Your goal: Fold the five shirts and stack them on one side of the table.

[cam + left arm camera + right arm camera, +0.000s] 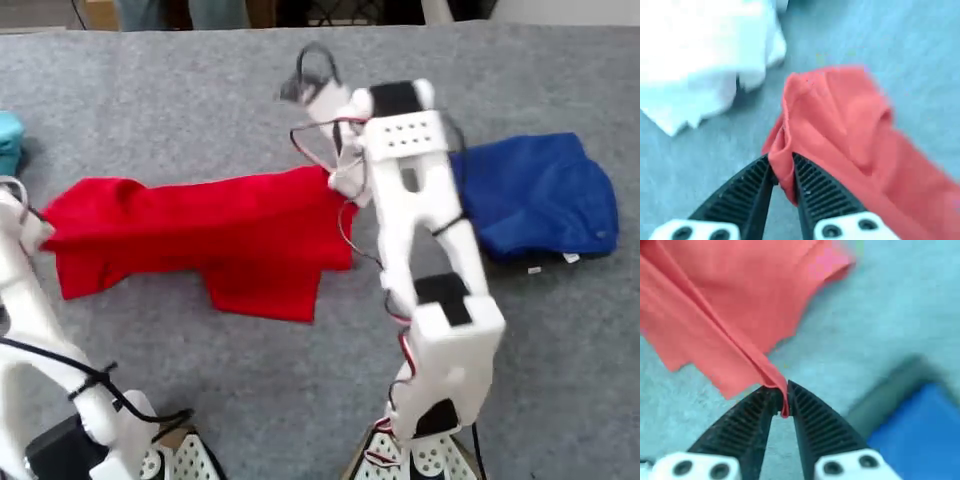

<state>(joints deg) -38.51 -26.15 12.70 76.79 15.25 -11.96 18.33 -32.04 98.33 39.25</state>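
A red shirt (pixel 200 240) lies stretched across the middle of the grey table (pixel 180 100), partly folded lengthwise. My left gripper (pixel 783 170) is shut on its left end, pinching a bunched fold of red shirt (pixel 840 130). My right gripper (pixel 782 402) is shut on the right edge of the red shirt (pixel 715 305), where a thin fold sits between the black fingers (pixel 812 417). In the high view the right arm (pixel 420 200) reaches over the shirt's right end and the left arm (pixel 25 290) stands at the left edge.
A folded blue shirt (pixel 535 195) lies on the right side of the table, close to the right arm, and appears as blue shirt (pixel 920 430) in the right wrist view. A white cloth (pixel 700 55) lies beyond the left gripper. A teal item (pixel 8 140) sits at the far left edge.
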